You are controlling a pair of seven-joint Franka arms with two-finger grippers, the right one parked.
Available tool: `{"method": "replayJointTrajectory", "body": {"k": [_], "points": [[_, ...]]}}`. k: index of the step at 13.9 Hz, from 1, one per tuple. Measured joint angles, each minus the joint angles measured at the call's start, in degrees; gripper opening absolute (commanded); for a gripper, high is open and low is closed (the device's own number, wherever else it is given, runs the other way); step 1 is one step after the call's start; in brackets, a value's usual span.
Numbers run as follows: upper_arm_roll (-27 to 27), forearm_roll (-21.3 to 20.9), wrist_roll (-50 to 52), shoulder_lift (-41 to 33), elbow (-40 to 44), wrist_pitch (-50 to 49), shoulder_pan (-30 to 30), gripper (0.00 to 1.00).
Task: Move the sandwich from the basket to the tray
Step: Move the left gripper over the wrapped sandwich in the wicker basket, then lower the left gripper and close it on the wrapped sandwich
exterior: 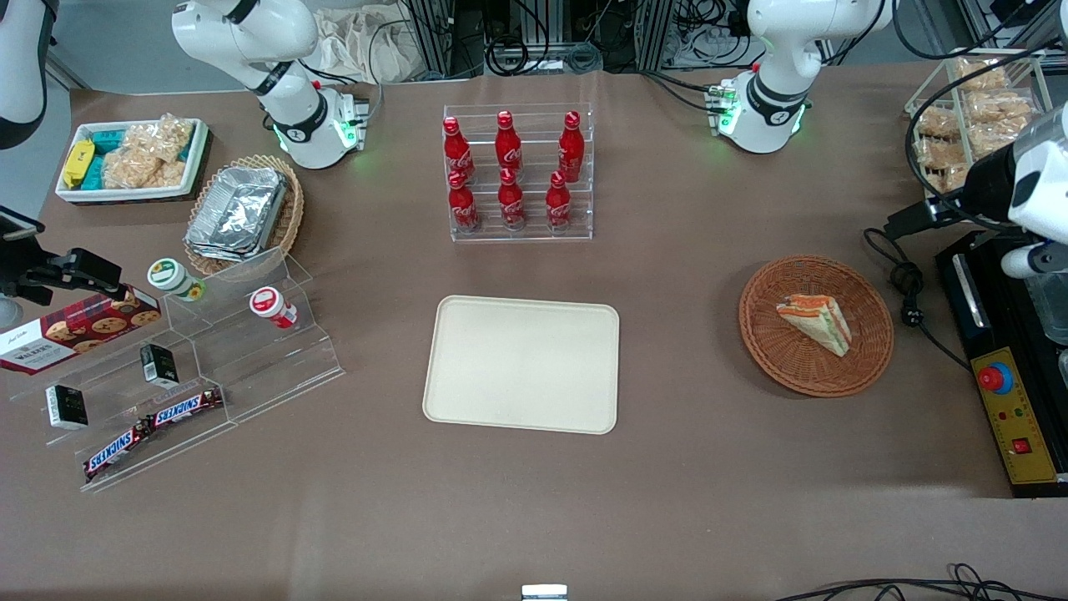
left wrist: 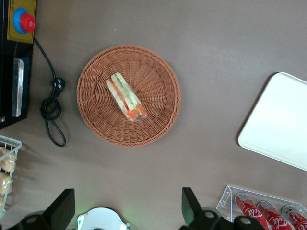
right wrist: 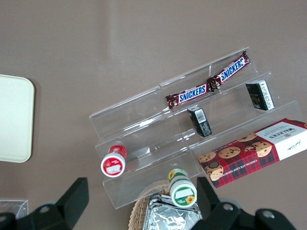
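The sandwich, a white-bread wedge with orange, red and green filling, lies in the round reddish-brown wicker basket. The cream tray lies bare at the table's middle, well apart from the basket. My gripper hangs high over the working arm's end of the table, farther from the front camera than the basket. It is open, fingers spread wide with nothing between them, and it touches neither basket nor sandwich.
A black control box with a red button and a coiled cable lie beside the basket. An acrylic rack of cola bottles stands farther back than the tray. Snack shelves and a foil-container basket sit toward the parked arm's end.
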State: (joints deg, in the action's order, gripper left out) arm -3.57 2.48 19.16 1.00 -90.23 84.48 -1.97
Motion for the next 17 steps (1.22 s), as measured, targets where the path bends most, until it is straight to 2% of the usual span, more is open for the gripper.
{"method": "replayJointTrajectory", "body": {"k": [8, 14, 17], "points": [[0.2, 0.0, 3.5, -0.1, -11.1, 8.1, -1.0, 1.0], [0.2, 0.0, 8.2, -0.6, -21.0, 18.9, -1.0, 1.0], [0.2, 0.0, 13.1, -0.6, -27.9, 27.8, -1.1, 1.0]]}}
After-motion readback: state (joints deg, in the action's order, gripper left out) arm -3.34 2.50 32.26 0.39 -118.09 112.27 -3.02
